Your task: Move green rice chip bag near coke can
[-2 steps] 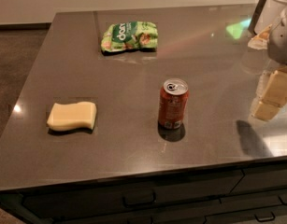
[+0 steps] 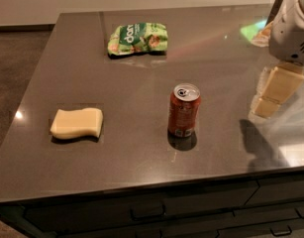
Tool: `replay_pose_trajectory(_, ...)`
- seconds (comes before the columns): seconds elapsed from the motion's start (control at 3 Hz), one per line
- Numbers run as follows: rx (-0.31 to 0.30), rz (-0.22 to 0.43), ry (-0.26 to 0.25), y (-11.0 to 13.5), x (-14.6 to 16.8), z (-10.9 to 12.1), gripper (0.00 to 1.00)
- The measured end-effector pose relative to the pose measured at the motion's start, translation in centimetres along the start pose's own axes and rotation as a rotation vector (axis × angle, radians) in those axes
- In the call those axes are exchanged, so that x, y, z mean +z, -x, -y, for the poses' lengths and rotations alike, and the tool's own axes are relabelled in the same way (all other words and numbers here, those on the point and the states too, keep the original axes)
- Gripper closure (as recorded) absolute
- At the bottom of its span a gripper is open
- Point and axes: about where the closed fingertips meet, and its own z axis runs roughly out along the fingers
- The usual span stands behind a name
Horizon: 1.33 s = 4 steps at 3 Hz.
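The counter [image 2: 141, 152] has the gripper [image 2: 268, 102] hanging over its right side, well apart from everything; it is fully open. The chip bag [image 2: 137, 38] lies at the far side, beyond the can [image 2: 183, 112], and looks light, crinkly and slippery, so I'd pinch a bunched edge, not the puffy middle. Count: 1 chip bag, 1 sponge [image 2: 76, 123], 1 can.

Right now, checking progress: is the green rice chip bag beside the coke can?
No, the green rice chip bag lies far behind the coke can; the gripper hovers at right.
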Motion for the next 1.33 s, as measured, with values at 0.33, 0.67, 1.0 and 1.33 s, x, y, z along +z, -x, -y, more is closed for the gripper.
replay_pose_trajectory(0.33,0.012,0.033,0.014,1.6,2.0,2.3,0.0)
replay_pose_trajectory(0.67,0.029,0.065,0.023,3.4,4.0,5.0,0.0)
replay_pose_trajectory(1.0,0.069,0.111,0.03,5.2,5.2,7.8,0.0)
replay_pose_trajectory(1.33,0.126,0.161,0.016,7.0,6.2,11.2,0.0)
